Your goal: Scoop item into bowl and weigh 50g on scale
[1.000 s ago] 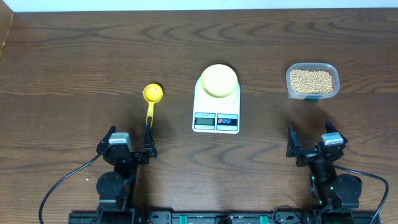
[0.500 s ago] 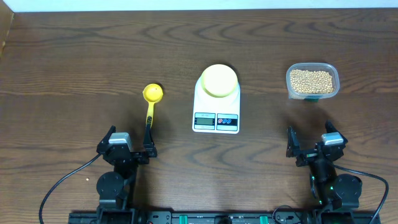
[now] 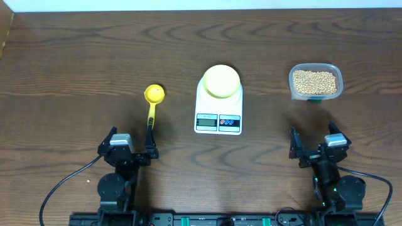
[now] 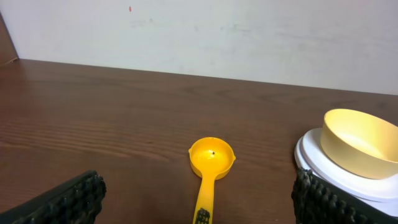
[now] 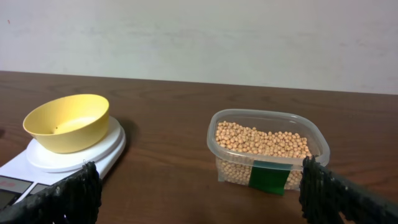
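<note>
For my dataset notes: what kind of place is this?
Probably a robot test bench: two black arms at a dark wooden table, a bare pale wall, a flat white digital scale.

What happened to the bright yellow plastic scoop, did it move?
No. The bright yellow plastic scoop lies as far left of the flat white rectangular scale as before.

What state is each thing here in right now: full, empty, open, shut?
bowl: empty, sitting on the scale.
scale: carrying the bowl; display unreadable.
beans: all in the tub.
tub: lidless, nearly full.
scoop: empty, lying on the table.
left gripper: jaws open, empty.
right gripper: jaws open, empty.
</note>
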Available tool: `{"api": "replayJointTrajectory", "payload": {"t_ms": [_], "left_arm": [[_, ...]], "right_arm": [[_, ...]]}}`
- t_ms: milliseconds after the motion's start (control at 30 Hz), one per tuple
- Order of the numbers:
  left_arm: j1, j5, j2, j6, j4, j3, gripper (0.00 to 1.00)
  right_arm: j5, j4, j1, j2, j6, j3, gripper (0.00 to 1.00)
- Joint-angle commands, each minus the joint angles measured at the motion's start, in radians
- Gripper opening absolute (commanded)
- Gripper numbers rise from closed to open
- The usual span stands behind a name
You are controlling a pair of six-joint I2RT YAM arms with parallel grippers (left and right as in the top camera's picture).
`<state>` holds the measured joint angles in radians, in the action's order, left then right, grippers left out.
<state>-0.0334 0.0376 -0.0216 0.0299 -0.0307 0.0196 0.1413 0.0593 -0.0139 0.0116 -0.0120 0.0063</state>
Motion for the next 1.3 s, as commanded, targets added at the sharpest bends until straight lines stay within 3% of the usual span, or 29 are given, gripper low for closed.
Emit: {"api": "replayJointTrajectory", "payload": {"t_ms": [0, 1167, 1267], "left_arm": [[0.004, -0.031, -0.003, 0.009, -0.042, -0.015, 0.98], [0.004, -0.023, -0.003, 0.003, -0.019, -0.013, 0.98], [0.004, -0.018, -0.003, 0.049, -0.006, 0.003, 0.98]], "right_arm": [[-0.004, 0.005, 0.005, -0.005, -0.010, -0.001, 0.99], [-0.004, 0.004, 0.005, -0.005, -0.010, -0.001, 0.99], [-0.004, 0.005, 0.005, -0.005, -0.010, -0.001, 0.99]]}}
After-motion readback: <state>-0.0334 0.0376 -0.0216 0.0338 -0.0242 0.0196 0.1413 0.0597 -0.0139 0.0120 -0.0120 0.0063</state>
